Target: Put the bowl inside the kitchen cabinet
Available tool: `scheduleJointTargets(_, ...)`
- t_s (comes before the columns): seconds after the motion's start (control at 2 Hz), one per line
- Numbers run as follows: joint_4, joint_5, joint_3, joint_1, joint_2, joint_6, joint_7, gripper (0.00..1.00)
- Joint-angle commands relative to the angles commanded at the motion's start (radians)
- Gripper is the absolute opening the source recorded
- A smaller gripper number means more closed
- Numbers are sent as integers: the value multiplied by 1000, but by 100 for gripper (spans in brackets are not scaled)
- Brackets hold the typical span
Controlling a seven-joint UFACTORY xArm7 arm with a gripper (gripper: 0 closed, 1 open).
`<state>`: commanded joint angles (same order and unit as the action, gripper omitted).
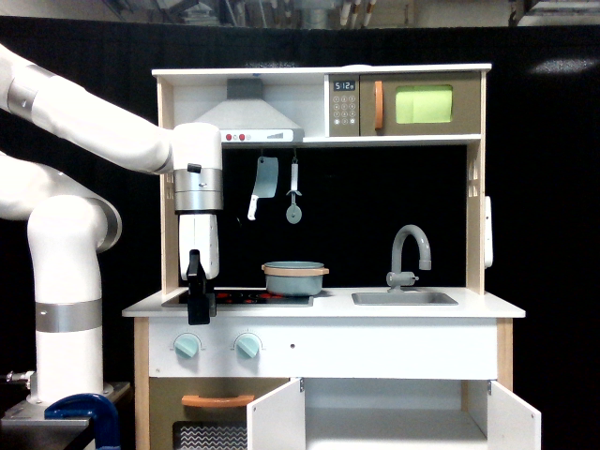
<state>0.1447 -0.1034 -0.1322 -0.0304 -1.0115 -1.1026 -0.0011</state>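
Your gripper (197, 314), its opening unreadable from here, hangs beside the bowl (294, 278), likely light, rigid and slick; pinch its orange rim.

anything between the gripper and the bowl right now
No object. In the exterior view, only a bare stretch of stovetop separates the gripper from the bowl to its right.
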Motion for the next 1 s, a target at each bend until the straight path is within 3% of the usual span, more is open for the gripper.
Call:
scheduleJointTargets(0.5,90,-31,-110,48,89,13,142,100)
scheduleJointTargets(1.0,105,-163,18,75,68,-5,160,100)
